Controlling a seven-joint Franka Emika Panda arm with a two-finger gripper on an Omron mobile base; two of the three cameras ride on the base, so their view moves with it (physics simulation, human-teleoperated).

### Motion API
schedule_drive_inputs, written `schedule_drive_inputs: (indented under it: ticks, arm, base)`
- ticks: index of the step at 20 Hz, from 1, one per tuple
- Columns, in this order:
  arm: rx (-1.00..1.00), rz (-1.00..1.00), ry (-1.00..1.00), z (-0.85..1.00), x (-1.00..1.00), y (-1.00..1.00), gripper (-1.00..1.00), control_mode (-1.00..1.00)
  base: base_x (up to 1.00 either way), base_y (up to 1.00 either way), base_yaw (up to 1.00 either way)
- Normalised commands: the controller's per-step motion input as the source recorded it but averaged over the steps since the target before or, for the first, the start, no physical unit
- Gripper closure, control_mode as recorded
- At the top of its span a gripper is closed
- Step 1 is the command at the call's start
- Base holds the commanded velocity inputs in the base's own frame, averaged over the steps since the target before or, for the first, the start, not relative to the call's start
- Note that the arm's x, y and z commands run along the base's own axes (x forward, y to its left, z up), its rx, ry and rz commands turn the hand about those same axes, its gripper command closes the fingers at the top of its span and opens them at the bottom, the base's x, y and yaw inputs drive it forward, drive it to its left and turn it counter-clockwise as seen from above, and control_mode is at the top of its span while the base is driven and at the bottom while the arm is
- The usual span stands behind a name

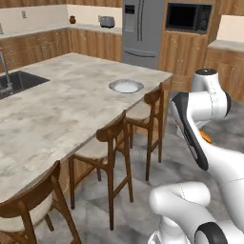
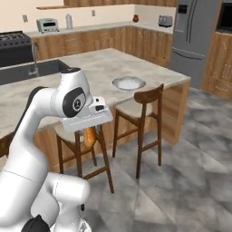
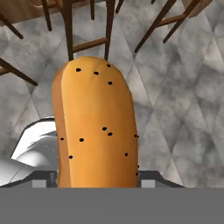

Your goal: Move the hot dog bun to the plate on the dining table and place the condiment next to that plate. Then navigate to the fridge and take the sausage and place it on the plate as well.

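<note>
Big beige-grey marbled stone bench (image 1: 71, 95) with wooden sides; round pale grey-white plate (image 1: 126, 86) at its 2 o'clock edge. Claw (image 2: 90, 136) pinching tan-orange finger-shaped bun (image 3: 96, 131) over floor. Lift clear of chair backs; lower centred on plate.

White glossy rounded arm (image 1: 209, 157) segments, dark grey joint bands, black round joint caps.

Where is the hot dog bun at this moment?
The hot dog bun is held in the gripper, above the grey floor beside the wooden stools. In the right base view it hangs under the hand, short of the plate on the dining table.
</note>
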Motion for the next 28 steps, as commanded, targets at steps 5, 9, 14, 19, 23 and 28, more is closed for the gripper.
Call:
schedule_drive_inputs:
  ticks: [5,9,14,19,23,28]
  arm:
    - [0.00,0.00,0.00,0.00,0.00,0.00,1.00,1.00]
    - [0.00,0.00,0.00,0.00,0.00,0.00,1.00,1.00]
    - [0.00,0.00,0.00,0.00,0.00,0.00,1.00,1.00]
    - [0.00,0.00,0.00,0.00,0.00,0.00,1.00,1.00]
    - [0.00,0.00,0.00,0.00,0.00,0.00,1.00,1.00]
    - [0.00,0.00,0.00,0.00,0.00,0.00,1.00,1.00]
  base:
    - [0.82,-0.74,0.36]
    - [0.79,-0.75,0.36]
    - [0.81,-0.73,0.37]
    - [0.82,-0.63,0.43]
    - [0.90,-0.54,0.46]
    - [0.82,-0.32,0.48]
